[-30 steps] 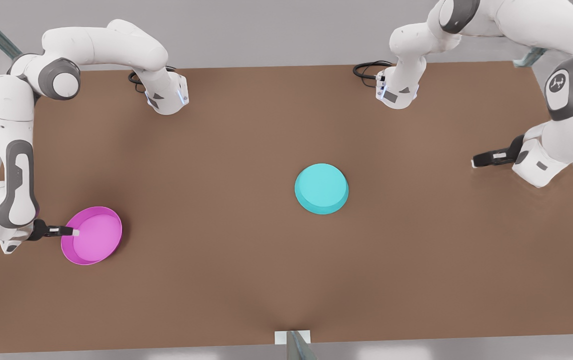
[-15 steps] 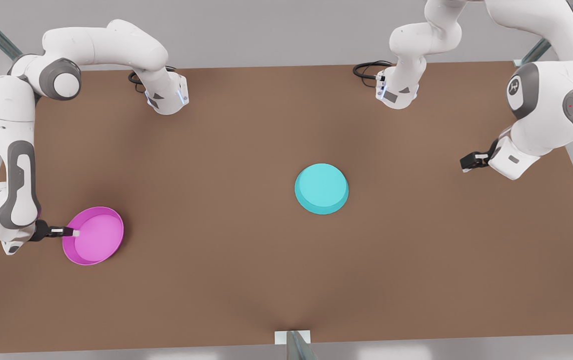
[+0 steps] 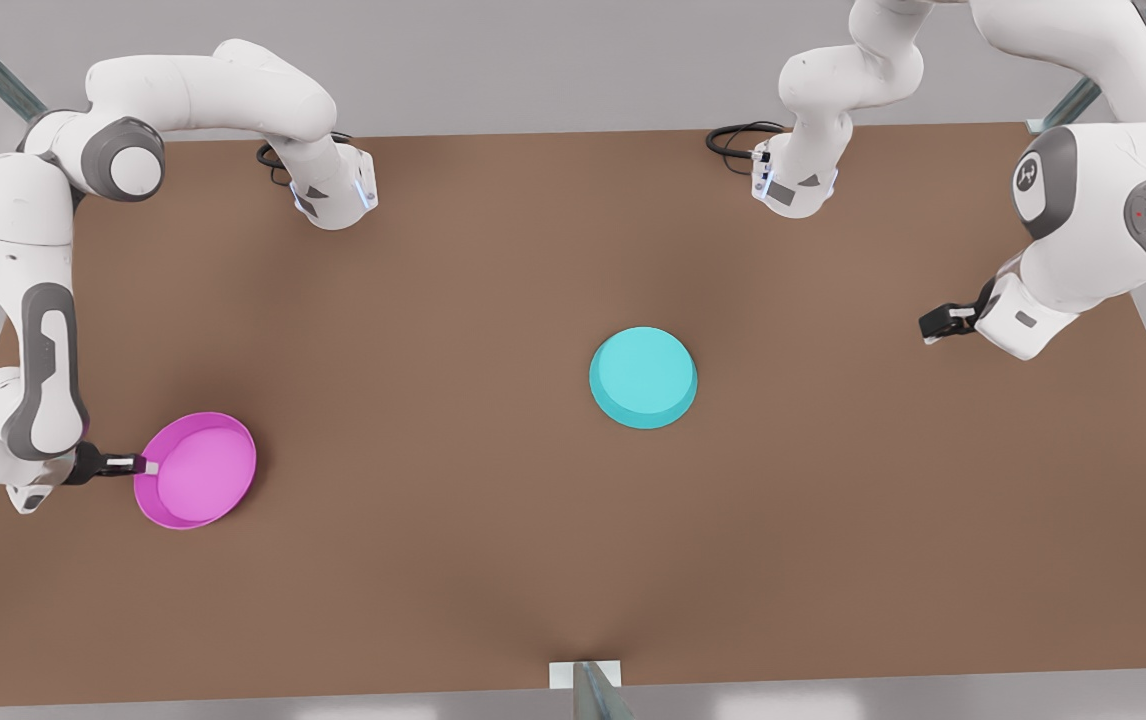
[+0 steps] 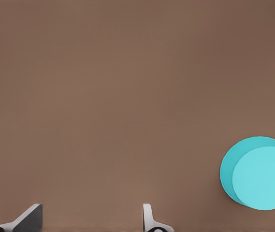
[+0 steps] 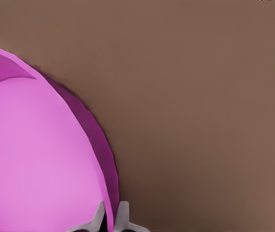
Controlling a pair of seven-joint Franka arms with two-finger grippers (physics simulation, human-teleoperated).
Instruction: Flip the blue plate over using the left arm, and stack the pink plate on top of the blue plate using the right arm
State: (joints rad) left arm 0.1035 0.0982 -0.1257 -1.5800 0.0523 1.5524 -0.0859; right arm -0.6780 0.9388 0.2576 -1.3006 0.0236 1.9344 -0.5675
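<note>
The pink plate (image 3: pixel 198 472) is at the front view's left, rim up and slightly tilted. My right gripper (image 3: pixel 145 466) is shut on its rim; the right wrist view shows both fingers (image 5: pixel 98 216) pinching the wall of the pink plate (image 5: pixel 31 159). The blue plate (image 3: pixel 643 377) lies near the table's middle with its flat base up. My left gripper (image 3: pixel 928 328) hangs at the front view's right, well away from it. In the left wrist view the left gripper (image 4: pixel 89 222) is open over bare table, with the blue plate (image 4: pixel 258 173) off to one side.
The brown table (image 3: pixel 493 560) has wide free room between the two plates. Both arm bases (image 3: pixel 333 195) (image 3: pixel 793 185) stand at the far edge with black cables. A small metal bracket (image 3: pixel 585 675) sits at the near edge.
The right gripper has carried the pink plate a little toward the front view's right. The left arm swung its wrist round early on, then held still. The blue plate has not moved.
</note>
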